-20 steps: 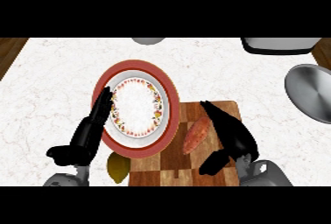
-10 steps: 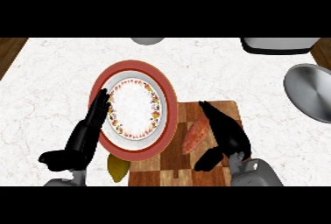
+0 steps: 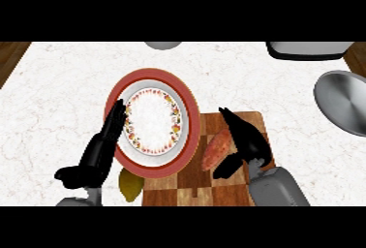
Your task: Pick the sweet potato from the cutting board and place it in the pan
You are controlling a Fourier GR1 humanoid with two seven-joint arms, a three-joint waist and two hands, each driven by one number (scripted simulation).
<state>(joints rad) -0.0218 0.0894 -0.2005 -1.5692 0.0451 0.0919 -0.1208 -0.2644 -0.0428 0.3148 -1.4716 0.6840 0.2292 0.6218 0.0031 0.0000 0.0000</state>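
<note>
The reddish-orange sweet potato lies on the wooden cutting board, a little right of the board's middle. My right hand is right beside it on its right, fingers straight and pointing away, thumb curled in just below the potato. The hand is open and touches or nearly touches the potato's right flank. The grey pan sits at the right edge of the counter, well away from the board. My left hand rests open over the left rim of the plate, fingers up.
A red-rimmed plate with a white patterned plate inside stands left of the board, overlapping its corner. A yellowish object lies below the plate. A dark pot and a grey bowl sit at the far edge.
The right hand has drifted slightly left and up. The right hand has closed in on the sweet potato's right side, its thumb now under it.
</note>
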